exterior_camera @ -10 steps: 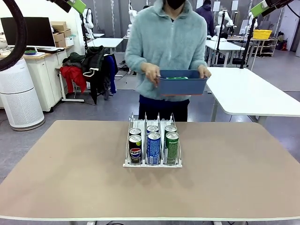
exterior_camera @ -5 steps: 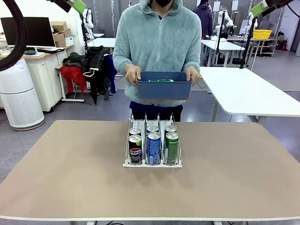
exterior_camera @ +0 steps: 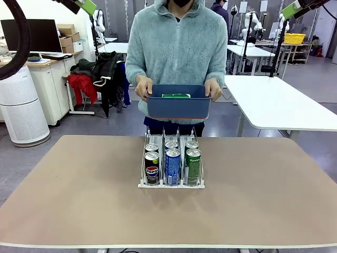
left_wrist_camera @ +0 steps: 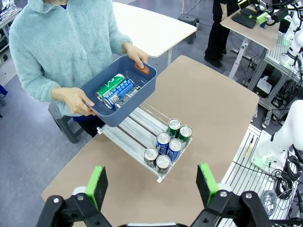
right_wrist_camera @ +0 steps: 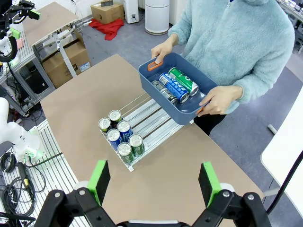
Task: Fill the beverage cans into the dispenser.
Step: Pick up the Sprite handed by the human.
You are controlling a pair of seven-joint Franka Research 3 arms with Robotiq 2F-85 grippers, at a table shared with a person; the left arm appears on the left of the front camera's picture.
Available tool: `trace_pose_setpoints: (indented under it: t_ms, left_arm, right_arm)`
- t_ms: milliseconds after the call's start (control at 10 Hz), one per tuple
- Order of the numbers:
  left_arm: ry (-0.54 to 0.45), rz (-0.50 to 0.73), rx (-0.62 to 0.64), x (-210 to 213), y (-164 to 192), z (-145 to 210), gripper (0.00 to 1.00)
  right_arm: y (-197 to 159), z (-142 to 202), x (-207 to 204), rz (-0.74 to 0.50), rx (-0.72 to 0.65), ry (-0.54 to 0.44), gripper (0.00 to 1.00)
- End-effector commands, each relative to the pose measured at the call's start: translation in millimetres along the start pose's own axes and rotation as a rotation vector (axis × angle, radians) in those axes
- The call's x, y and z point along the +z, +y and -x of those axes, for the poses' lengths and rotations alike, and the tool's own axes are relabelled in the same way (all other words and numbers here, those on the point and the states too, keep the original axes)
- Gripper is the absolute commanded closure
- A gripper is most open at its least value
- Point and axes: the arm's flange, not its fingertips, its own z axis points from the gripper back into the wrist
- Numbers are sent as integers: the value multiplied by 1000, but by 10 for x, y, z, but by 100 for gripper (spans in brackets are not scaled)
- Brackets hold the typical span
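The dispenser (exterior_camera: 171, 185) sits mid-table with several beverage cans upright at its front: a black Pepsi can (exterior_camera: 152, 168), a blue can (exterior_camera: 172, 166) and a green can (exterior_camera: 193, 166), each with another behind. Its rear lanes (left_wrist_camera: 135, 132) are bare. Behind it a person holds a dark blue bin (exterior_camera: 178, 108) in both hands above the table's far edge. In the bin lie a green can (right_wrist_camera: 182, 80), a blue can (right_wrist_camera: 173, 85) and a dark can (right_wrist_camera: 162, 91). My left gripper (left_wrist_camera: 151, 187) and right gripper (right_wrist_camera: 154, 181) hang open, high above the table, holding nothing.
The brown tabletop (exterior_camera: 79, 190) spreads wide on both sides of the dispenser. White tables (exterior_camera: 279, 105) stand behind the person to the right. A white air purifier (exterior_camera: 21, 108) and a chair with clothes (exterior_camera: 100, 79) are at the back left.
The person has stepped to the left with the bin, which now hangs lower, centred just behind the dispenser. Neither gripper has moved and the cans in the dispenser stand as before.
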Motion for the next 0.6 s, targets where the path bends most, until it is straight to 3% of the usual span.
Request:
trace_pose_setpoints:
  t_ms: [0,500]
  left_arm:
    - [0,1,0,1,-2,5,0]
    - [0,1,0,1,-2,5,0]
  right_arm:
    - [7,-4,-4,-2,1,0,0]
    - [7,-4,-4,-2,1,0,0]
